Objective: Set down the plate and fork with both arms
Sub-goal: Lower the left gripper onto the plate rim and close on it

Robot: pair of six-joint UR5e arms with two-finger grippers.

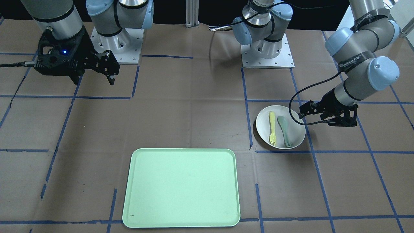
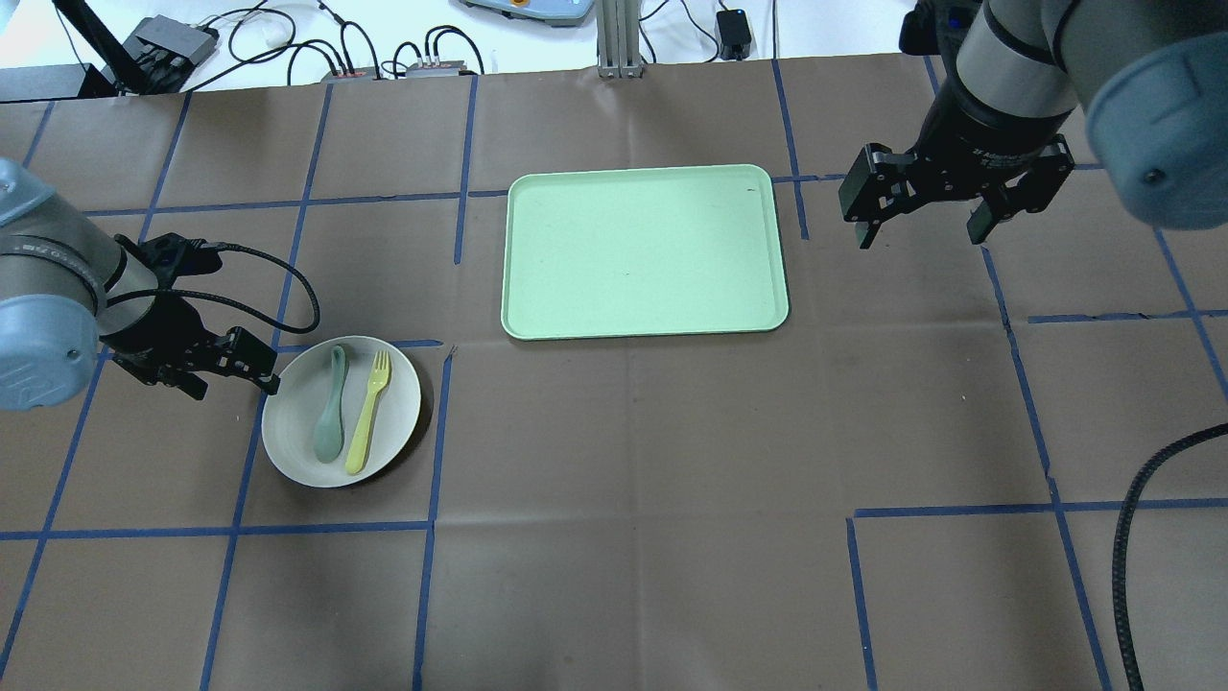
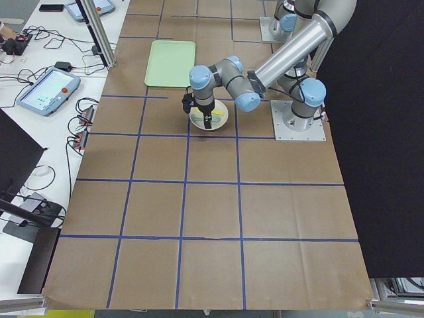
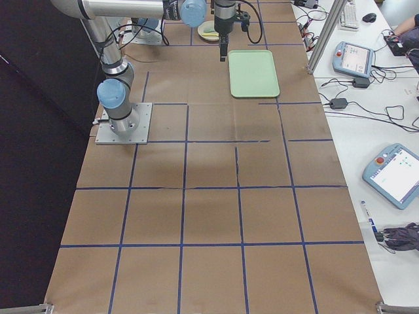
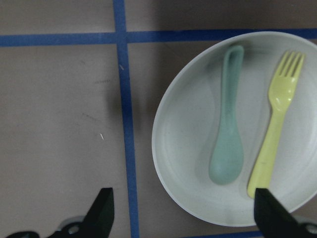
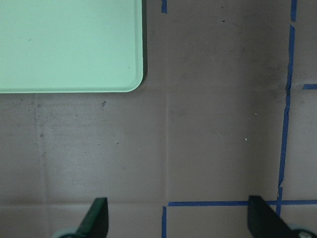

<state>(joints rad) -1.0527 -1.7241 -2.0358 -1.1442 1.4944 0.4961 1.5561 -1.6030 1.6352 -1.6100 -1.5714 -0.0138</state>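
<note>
Left gripper [image 2: 239, 390], jaws spread, is hovering at the plate [image 2: 395, 424] edge, holding nothing. That plate is sitting on the table, fork [image 2: 368, 413] and spoon [image 2: 331, 417] lying side by side inside. Farther out, the tray [image 2: 643, 251] is waiting beside the spread, unladen right gripper [image 2: 919, 235]. Both placements seemingly remain undone.

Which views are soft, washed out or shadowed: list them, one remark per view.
Left wrist view: the plate and fork are slightly soft, the jaws at the bottom edge dark blurs. Right wrist view: the tray looks washed out, nearly textureless. Overhead view: even light, only a thin shadow under the plate's near rim.
</note>
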